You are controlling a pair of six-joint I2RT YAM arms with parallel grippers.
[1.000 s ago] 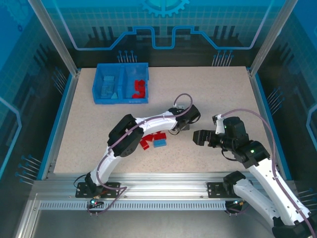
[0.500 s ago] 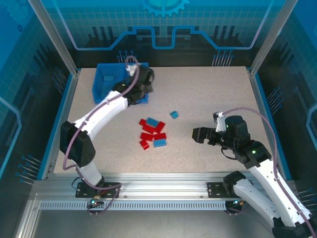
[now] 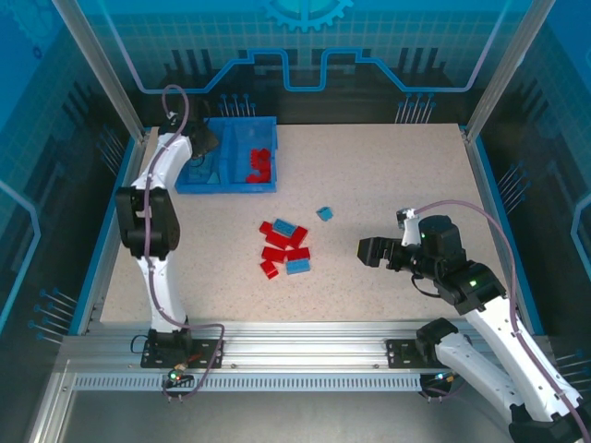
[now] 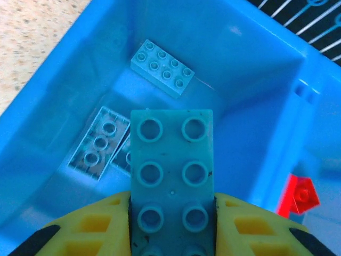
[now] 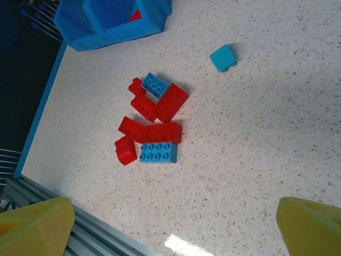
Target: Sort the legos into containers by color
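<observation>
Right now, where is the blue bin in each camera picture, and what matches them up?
Top view: the blue bin sits at the table's far left corner.
Left wrist: the bin seen close from above, its left compartment under the light blue brick held by the left gripper.
Right wrist: the bin is in the top left corner, partly cut off.
Shared landmark: the red bricks in its right compartment.

We lose the lower end of the light blue brick (image 4: 171, 176) past the left wrist view's bottom edge. The divider wall (image 4: 272, 160) hides part of a red brick (image 4: 300, 196). The right wrist view's top edge crops the bin (image 5: 114, 32).
</observation>
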